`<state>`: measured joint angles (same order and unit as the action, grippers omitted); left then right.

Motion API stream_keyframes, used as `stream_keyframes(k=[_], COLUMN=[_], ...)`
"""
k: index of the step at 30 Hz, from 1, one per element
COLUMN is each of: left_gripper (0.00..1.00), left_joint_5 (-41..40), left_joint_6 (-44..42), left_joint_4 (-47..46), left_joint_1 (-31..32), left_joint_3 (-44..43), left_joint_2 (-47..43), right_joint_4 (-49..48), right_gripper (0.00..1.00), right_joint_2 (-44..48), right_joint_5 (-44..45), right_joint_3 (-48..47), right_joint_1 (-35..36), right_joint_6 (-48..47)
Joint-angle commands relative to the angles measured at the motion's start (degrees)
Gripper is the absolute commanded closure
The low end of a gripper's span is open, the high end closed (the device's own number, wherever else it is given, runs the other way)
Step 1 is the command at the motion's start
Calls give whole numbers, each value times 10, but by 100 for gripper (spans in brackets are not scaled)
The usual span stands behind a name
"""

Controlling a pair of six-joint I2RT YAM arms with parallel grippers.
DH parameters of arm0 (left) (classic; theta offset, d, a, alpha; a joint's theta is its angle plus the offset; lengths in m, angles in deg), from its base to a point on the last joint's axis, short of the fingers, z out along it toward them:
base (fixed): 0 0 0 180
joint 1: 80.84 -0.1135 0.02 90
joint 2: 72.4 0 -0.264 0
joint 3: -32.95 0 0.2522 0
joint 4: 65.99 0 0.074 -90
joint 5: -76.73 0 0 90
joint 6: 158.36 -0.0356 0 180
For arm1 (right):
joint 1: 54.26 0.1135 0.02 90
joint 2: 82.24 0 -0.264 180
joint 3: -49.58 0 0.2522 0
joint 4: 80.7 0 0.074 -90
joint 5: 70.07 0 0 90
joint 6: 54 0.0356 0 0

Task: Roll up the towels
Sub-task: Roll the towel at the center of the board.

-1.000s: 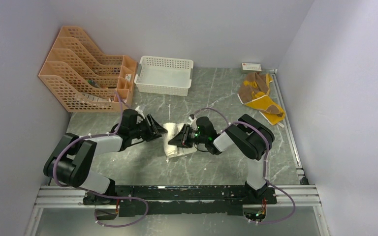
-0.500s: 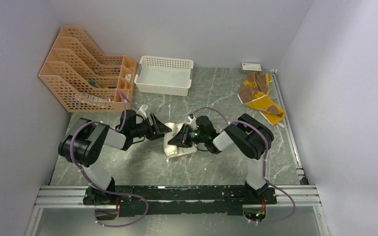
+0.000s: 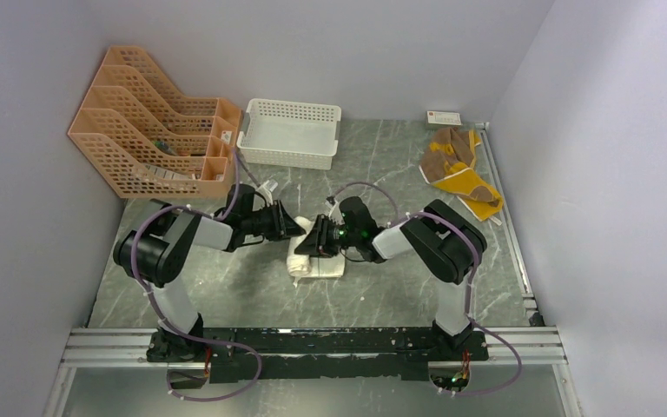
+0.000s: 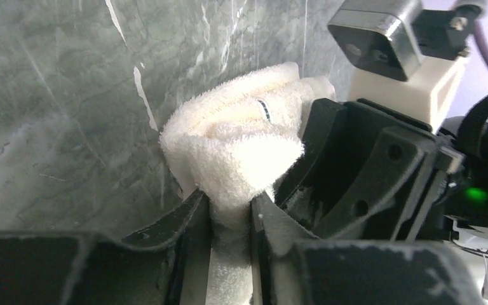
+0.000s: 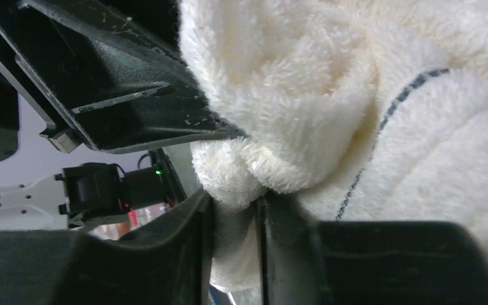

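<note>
At the centre of the table [image 3: 226, 291], the cream towel [image 3: 320, 263] lies partly rolled. It is pinched from 9 o'clock by the left gripper [image 4: 229, 206] and from 3 o'clock by the right gripper [image 5: 235, 213], each clamped on a fold. The brown towel [image 3: 457, 170] is seen crumpled at 2 o'clock, well apart. A basket [image 3: 288, 132] is seen at 12 o'clock.

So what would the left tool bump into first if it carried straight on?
The left tool is pinching the cream towel; straight past that fold sits the right tool, facing it, probably very near.
</note>
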<state>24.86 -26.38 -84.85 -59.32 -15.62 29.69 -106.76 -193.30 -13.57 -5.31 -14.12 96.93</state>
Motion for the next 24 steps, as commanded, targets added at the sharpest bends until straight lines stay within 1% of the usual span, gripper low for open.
stream_keyframes(k=[1, 3, 4, 6, 11, 15, 17, 19, 21, 24], left_gripper=[74, 89, 93, 93, 93, 93, 93, 93, 93, 93], left_joint_5=[-66, -100, -120, -159, -232, -300, -352, -413, -459, -486], left_joint_6=[-55, -61, -59, -51, 11, 87, 135, 178, 213, 246], left_joint_4=[78, 117, 137, 186, 243, 292, 323, 363, 387, 396], left_joint_1=[12, 12, 12, 12, 12, 17, 29, 49, 71, 93], left_joint_3=[-24, -31, -35, -43, -30, -5, 8, 12, 16, 19], left_joint_2=[-8, -21, -26, -35, -64, -97, -120, -144, -164, -181], right_joint_4=[217, 300, 337, 400, 526, 563, 588, 606, 625, 649], right_gripper=[65, 57, 53, 52, 51, 51, 50, 46, 45, 44], right_joint_2=[33, 49, 56, 63, 49, 94, 126, 153, 172, 187], right_joint_5=[52, 86, 101, 122, 167, 257, 304, 334, 353, 349], right_joint_3=[-39, -66, -79, -105, -172, -189, -210, -230, -250, -272], right_joint_1=[4, 4, 4, 5, 10, 10, 11, 16, 26, 57], right_joint_6=[-141, -204, -245, -298, -409, -454, -481, -508, -534, -578])
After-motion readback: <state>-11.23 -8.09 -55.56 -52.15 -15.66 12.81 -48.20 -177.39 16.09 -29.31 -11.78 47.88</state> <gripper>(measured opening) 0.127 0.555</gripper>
